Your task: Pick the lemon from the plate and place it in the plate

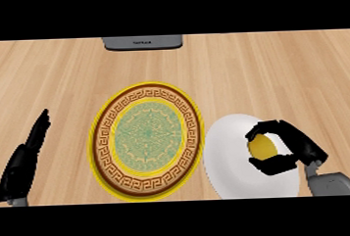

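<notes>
- Head view: right hand point(298, 146), 4 o'clock, curled round lemon point(262, 146) over white plate point(226, 160).
- Gold-rimmed patterned plate point(146, 140) at its 9 o'clock.
- Left hand point(24, 162), 8 o'clock, fingers straight, empty.

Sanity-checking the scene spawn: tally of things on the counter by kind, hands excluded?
Plates: 2, a patterned plate and a white plate
Lemons: 1, the lemon, held by the right hand
Grey boxes: 1, the grey box at the far edge
Total: 4
</notes>
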